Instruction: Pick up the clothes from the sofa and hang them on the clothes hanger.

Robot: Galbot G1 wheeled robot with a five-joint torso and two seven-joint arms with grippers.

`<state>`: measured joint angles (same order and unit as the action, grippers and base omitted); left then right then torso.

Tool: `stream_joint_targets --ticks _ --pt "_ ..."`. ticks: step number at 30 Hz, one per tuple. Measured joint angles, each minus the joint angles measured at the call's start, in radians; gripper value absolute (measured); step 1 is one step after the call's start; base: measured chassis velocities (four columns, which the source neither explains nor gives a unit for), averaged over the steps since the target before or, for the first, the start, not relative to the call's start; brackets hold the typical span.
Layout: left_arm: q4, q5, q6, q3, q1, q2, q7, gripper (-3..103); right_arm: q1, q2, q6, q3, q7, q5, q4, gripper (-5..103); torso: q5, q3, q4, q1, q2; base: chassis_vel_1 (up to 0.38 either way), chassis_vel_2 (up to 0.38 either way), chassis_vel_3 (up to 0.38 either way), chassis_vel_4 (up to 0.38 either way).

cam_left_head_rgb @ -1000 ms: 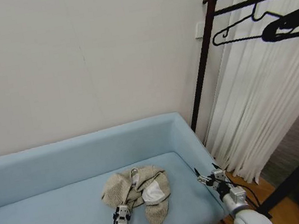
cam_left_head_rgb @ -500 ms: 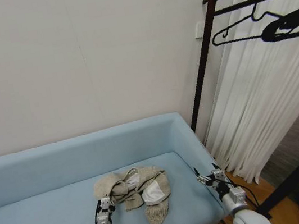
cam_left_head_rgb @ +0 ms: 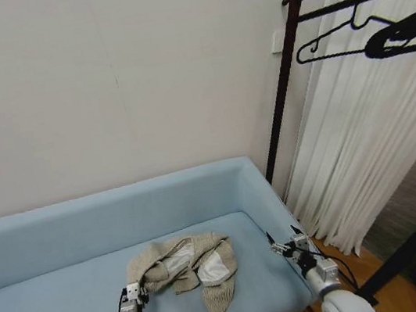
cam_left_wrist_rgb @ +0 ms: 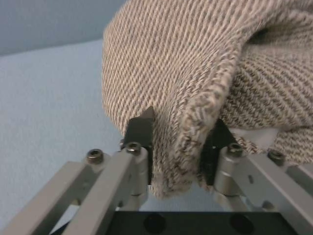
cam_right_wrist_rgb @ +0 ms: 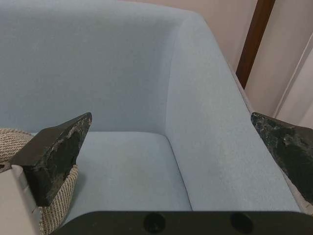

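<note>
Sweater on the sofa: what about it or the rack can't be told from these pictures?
Sweater: crumpled in the head view; sleeves and full shape folded out of sight.
Left gripper: left wrist view; knit fills its partly open grip, hiding the depth.
Rack: head view; foot behind the sofa arm, bars cut by the right edge.
Hangers: cut there too.
Right gripper: open near the sofa arm; arm cut by the bottom edge.

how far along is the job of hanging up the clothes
Early. Done: the left tool is opening around an edge of the knit garment. In hand: the pickup, as the garment lies mostly on the sofa. To do: lifting it and putting it on a hanger on the rack. The right tool hangs open near the sofa's right end.
</note>
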<state>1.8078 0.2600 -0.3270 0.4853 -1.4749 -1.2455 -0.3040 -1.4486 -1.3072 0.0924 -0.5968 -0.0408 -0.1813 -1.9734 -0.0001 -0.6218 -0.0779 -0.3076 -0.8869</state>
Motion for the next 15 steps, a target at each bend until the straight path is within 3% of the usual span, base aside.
stream_joint_targets --ticks 1,3,8,10,12,15 --pt "0.007 0.002 -0.007 -0.001 -0.01 0.001 0.002 33 0.005 0.003 0.001 0.001 -0.001 -0.001 0.002 100 -0.0001 0.0 0.0001 0.0 0.0 0.0 0.0 0.0 0.0" --pt "0.017 -0.002 -0.008 -0.002 -0.019 0.002 0.008 33 0.008 0.005 0.003 0.001 -0.001 -0.002 0.004 100 -0.0001 0.0 0.0001 0.0 0.0 0.0 0.0 0.0 0.0" --pt "0.126 -0.056 -0.007 -0.014 -0.067 0.015 0.041 60 0.02 0.006 0.004 0.007 -0.006 -0.004 0.017 100 0.0002 0.0 0.0 0.0 0.0 0.0 0.0 0.0 0.0" --pt "0.208 -0.05 -0.028 -0.054 -0.071 0.026 0.02 77 0.022 0.003 0.003 0.01 -0.009 -0.004 0.024 100 0.0003 0.0 0.0001 0.0 0.0 0.0 0.0 0.0 0.0" --pt "0.213 -0.039 -0.038 -0.075 -0.058 0.028 0.007 77 0.023 0.004 0.003 0.013 -0.01 -0.004 0.027 100 0.0003 0.0 0.0001 0.0 0.0 0.0 0.0 0.0 0.0" --pt "0.189 -0.023 -0.066 -0.156 0.008 0.025 -0.061 93 0.029 0.011 0.003 0.025 -0.01 -0.002 0.033 100 0.0002 0.0 -0.0002 0.0 0.0 0.0 0.0 0.0 0.0"
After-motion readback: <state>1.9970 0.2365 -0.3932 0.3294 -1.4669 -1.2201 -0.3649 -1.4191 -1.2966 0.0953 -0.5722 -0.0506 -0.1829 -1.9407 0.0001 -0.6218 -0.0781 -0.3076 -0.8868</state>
